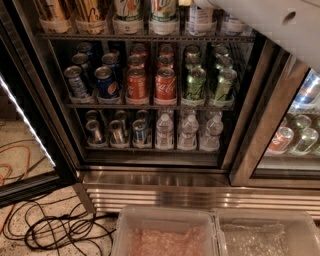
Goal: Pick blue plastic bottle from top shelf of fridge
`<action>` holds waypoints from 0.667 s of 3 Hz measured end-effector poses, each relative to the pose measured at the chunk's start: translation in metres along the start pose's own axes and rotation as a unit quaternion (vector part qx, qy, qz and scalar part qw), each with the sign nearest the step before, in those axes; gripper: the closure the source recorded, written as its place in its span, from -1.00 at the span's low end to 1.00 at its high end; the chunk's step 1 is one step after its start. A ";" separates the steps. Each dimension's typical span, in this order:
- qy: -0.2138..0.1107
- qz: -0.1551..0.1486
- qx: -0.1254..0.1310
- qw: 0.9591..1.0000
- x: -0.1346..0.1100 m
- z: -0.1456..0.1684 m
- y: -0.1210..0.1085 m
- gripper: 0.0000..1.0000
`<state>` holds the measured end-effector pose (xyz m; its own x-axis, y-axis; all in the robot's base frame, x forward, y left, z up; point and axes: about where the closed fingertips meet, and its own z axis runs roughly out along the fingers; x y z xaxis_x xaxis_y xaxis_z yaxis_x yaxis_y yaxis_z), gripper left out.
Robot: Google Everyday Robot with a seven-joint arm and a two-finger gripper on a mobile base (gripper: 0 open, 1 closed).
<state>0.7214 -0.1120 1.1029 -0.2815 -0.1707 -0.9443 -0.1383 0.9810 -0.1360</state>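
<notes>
White gripper (pixel 202 4) sat at the top edge, above the pale blue-and-white labelled plastic bottle (pixel 200 20) on the dark wire top shelf (pixel 100 37). Below were blue cans (pixel 106 82), red cans (pixel 165 84) and green cans (pixel 196 84). The silver steel fridge frame (pixel 150 177) gleamed.

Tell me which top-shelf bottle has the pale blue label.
The fifth bottle from the left, just right of the two white green-lettered bottles, under the arm; pincer out of frame.

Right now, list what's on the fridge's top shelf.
Two tan bottles, two white bottles, one pale bottle, the blue plastic bottle; the white arm covers its top and the tool.
</notes>
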 end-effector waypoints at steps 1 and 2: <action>-0.003 -0.002 0.006 1.000 -0.002 0.006 -0.003 -0.38; 0.001 -0.002 0.014 1.000 0.004 0.015 -0.009 -0.34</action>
<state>0.7359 -0.1200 1.0956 -0.2827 -0.1754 -0.9430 -0.1133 0.9824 -0.1488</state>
